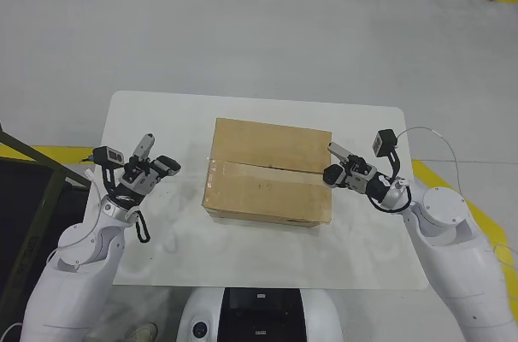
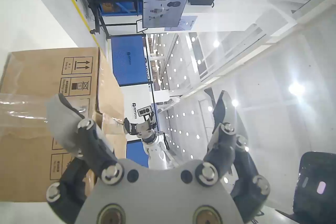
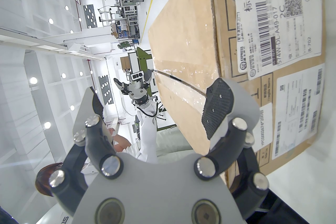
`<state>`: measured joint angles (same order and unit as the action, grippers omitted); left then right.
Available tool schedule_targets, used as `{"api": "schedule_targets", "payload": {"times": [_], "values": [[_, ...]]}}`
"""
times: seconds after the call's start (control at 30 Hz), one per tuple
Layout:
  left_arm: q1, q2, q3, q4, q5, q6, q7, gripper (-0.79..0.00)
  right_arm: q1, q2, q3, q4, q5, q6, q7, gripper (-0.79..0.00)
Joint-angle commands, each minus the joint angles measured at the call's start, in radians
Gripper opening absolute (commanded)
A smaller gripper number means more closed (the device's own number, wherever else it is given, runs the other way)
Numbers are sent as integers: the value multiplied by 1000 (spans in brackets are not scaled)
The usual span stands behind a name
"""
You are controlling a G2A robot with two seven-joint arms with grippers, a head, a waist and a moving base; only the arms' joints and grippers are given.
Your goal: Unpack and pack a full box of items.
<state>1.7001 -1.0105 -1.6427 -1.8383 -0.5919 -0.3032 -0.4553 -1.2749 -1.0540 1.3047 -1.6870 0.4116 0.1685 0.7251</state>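
Note:
A closed brown cardboard box [image 1: 269,169] lies in the middle of the white table [image 1: 173,248], its top flaps meeting at a taped centre seam. My left gripper [image 1: 155,156] hangs open beside the box's left end, a short way off it. In the left wrist view the box [image 2: 39,93] shows printed handling marks and clear tape, with one finger [image 2: 63,120] in front of it. My right gripper [image 1: 334,164] is open at the box's right end, level with the seam. The right wrist view shows that end [image 3: 236,57] with white shipping labels, one pad [image 3: 219,107] near the top edge.
A dark frame with a green bar [image 1: 11,141] stands off the table's left side. Yellow floor tape [image 1: 490,227] runs on the right. Bare table surface lies in front of the box and on both sides.

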Motion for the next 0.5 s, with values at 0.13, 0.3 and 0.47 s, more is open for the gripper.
{"api": "schedule_targets", "payload": {"times": [0.13,0.3,0.47], "values": [[-3,-1,0,-4,-9,1,10,0,0,0,0,0,0,0,0,0],[21,-9,26,-19,10,20,37,0,0,0,0,0,0,0,0,0],[90,-18,56,0,-1,7,47,0,0,0,0,0,0,0,0,0]]}}
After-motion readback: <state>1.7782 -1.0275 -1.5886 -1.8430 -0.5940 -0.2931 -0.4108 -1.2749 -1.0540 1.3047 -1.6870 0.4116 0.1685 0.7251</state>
